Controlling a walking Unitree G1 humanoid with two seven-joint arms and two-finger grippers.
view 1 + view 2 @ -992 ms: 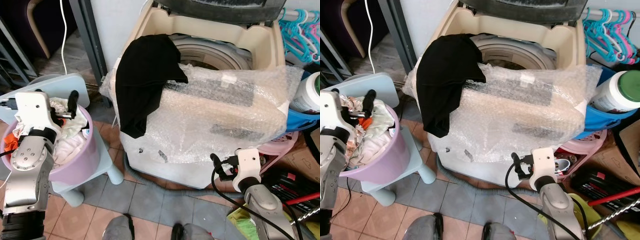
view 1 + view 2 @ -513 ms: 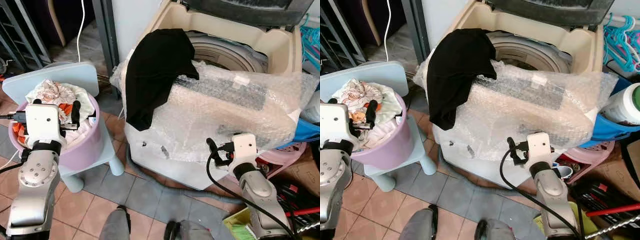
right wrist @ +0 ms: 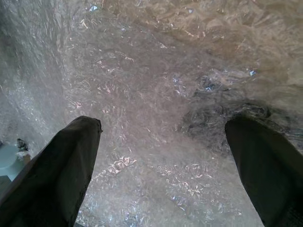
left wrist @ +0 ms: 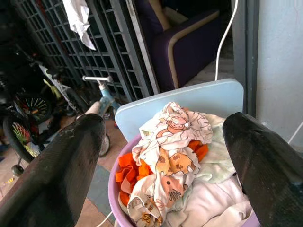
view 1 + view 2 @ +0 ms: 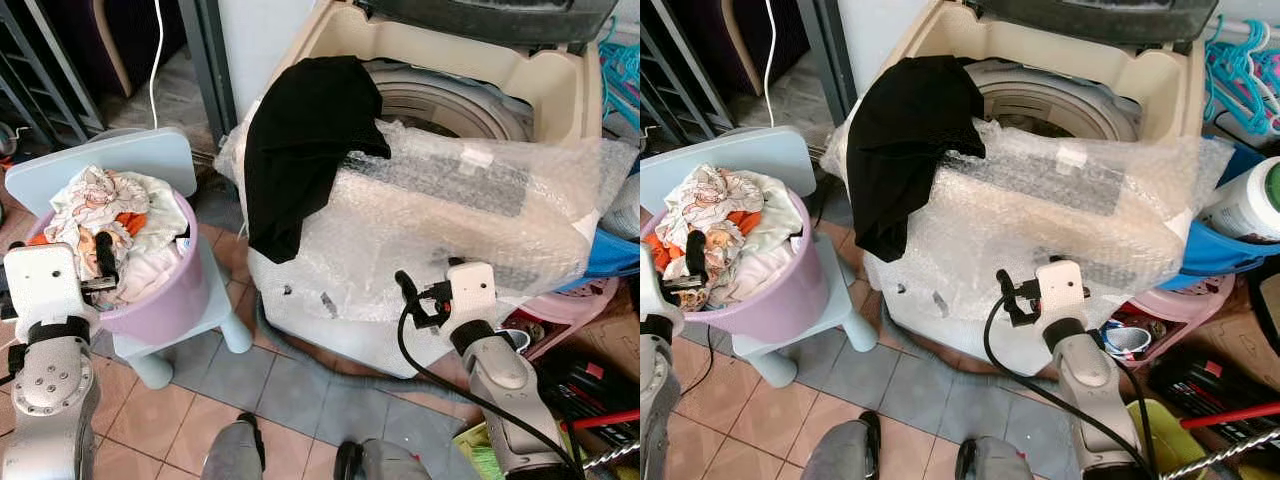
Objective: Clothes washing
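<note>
A lavender laundry basket (image 5: 175, 300), heaped with white, printed and orange clothes (image 4: 173, 156), stands on a pale blue stool at my left. My left gripper (image 4: 163, 124) hovers open over the near side of the pile, one black finger (image 5: 103, 255) just above the clothes, holding nothing. A black garment (image 5: 300, 140) hangs over the front left rim of the open top-loading washing machine (image 5: 540, 85). Bubble wrap (image 5: 470, 220) covers the washer's front. My right gripper (image 3: 163, 124) is open and points at this wrap, low on the washer's front (image 5: 408, 300).
The pale blue stool (image 5: 215, 300) stands close to the washer's left. A blue basin (image 5: 1225, 250), a white jar (image 5: 1250, 200), a pink basket and coloured hangers (image 5: 1245, 70) crowd the right. A white cable (image 5: 155, 50) hangs behind the basket. Tiled floor lies between.
The camera has shifted. My left arm has drawn back and down, from over the middle of the pile to its near edge. The right gripper stays before the bubble wrap.
</note>
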